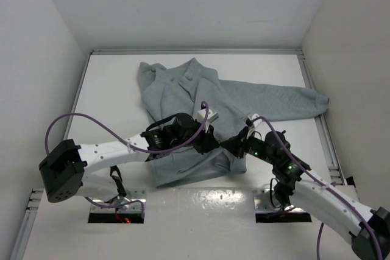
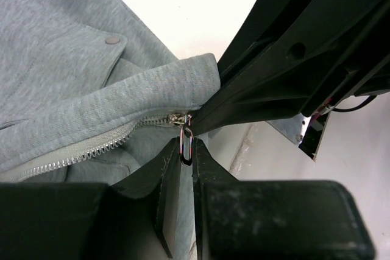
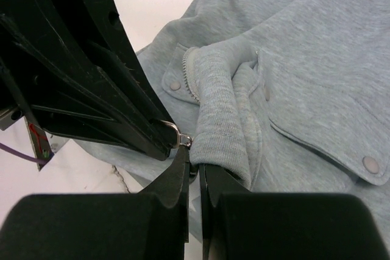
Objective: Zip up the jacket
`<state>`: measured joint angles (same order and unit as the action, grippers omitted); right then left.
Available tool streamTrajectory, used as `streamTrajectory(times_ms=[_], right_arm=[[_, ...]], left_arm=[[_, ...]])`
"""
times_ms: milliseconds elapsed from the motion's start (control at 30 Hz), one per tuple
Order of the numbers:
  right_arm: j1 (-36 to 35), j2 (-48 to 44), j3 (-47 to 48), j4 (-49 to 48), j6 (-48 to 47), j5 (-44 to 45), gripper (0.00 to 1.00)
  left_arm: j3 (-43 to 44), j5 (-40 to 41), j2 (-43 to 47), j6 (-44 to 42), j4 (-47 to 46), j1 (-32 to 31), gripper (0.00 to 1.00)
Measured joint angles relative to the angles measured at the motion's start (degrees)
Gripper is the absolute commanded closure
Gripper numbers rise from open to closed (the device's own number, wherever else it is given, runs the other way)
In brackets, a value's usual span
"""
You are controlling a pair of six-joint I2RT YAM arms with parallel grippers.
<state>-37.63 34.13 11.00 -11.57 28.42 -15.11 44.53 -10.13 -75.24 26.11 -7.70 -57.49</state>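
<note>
The light grey jacket (image 1: 201, 98) lies on the white table, with one sleeve stretched to the right. My left gripper (image 1: 214, 140) is slightly open around the metal zipper pull (image 2: 186, 148) at the jacket's bottom hem. The open zipper teeth (image 2: 85, 153) run off to the left. My right gripper (image 1: 236, 145) meets it tip to tip and is shut on the ribbed hem (image 3: 222, 129) right beside the slider. The pull also shows in the right wrist view (image 3: 175, 133), between the left fingers (image 3: 131, 127). A pocket flap with a snap (image 3: 369, 164) lies to the right.
White walls close in the table (image 1: 268, 65) on the left, back and right. Purple cables (image 1: 91, 120) loop over both arms. The arm bases stand at the near edge (image 1: 116, 205). The jacket sleeve (image 1: 292, 103) reaches near the right wall.
</note>
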Motion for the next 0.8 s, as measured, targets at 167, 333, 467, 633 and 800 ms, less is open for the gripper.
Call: streamTrajectory(times_ms=[167, 333, 467, 633, 800], right_arm=[[0.00, 0.02, 0.07, 0.00, -0.02, -0.28, 1.00], [0.02, 0.00, 0.07, -0.04, 0.00, -0.33, 1.00], [0.04, 0.02, 0.07, -0.35, 0.00, -0.35, 1.00], [0.04, -0.07, 0.09, -0.37, -0.20, -0.35, 1.00], [0.04, -2.03, 0.61, 0.98, -1.57, -0.44, 1.00]], left_arm=[[0.00, -0.42, -0.31, -0.09, -0.15, 0.00, 0.88], [0.00, -1.51, -0.31, -0.22, -0.57, 0.04, 0.93], [0.00, -2.45, -0.33, -0.31, -0.92, 0.44, 0.98], [0.00, -4.02, -0.44, -0.50, -1.09, 1.62, 1.00], [0.13, -8.15, -0.44, 1.01, -1.64, 4.00, 1.00]])
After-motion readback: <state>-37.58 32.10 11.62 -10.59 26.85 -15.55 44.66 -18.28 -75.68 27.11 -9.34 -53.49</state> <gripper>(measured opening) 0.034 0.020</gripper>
